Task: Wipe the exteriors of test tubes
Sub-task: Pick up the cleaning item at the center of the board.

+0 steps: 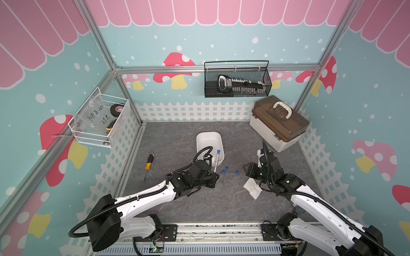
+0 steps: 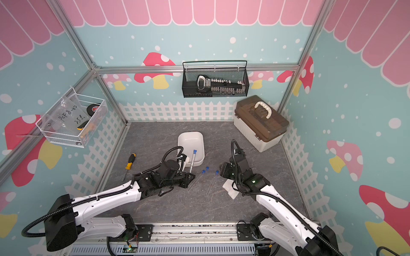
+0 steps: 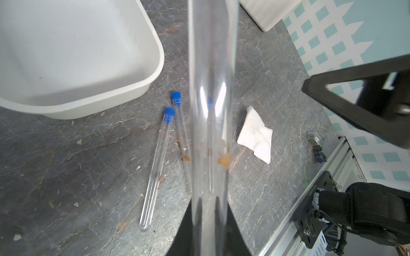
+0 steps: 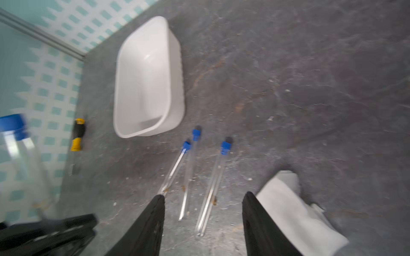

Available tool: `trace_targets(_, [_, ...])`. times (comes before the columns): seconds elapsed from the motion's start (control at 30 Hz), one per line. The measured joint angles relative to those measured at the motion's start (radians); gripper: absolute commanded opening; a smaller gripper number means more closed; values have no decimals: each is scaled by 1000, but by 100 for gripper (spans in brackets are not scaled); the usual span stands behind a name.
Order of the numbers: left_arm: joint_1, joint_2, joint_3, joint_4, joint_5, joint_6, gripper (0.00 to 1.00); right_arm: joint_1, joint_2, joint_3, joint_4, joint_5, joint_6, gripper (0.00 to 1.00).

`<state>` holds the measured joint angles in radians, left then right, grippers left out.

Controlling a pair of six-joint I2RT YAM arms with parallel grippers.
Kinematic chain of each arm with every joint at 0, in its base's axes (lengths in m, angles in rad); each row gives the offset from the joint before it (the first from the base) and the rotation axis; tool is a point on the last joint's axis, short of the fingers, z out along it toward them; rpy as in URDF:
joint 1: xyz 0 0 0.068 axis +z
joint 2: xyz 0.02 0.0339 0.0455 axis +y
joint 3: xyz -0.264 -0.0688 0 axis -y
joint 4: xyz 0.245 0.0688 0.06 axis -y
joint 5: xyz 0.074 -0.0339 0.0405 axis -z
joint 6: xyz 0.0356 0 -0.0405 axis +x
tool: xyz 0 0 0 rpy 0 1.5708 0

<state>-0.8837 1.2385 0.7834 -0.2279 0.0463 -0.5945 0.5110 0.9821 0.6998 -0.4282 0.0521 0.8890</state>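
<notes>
Left tool (image 1: 213,176) clamps one test tube (image 1: 216,160), cap up, a brown smear on it. Three more tubes (image 3: 157,166) lie smudged on the tabletop (image 1: 177,206). Right tool (image 4: 203,197) gapes empty beside the white wipe (image 3: 255,135). Wiping seems barely begun.

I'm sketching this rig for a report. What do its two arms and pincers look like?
Both the left arm and right arm have glossy white shells with black joints and wrist housings. A black corrugated cable runs along each. Small green lights glow on the right wrist. The left pincer and right pincer have flat, matte black, tapering fingers.
</notes>
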Motion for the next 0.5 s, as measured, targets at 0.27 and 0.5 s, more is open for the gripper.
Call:
trace_targets(0.27, [3,-6,-3,0,8,4,8,-36,254,-11,-66,14,-68,52])
trace_targets(0.5, [5,-6,-5,-4,19,11,9,-36,390,9,-66,34,-104,45])
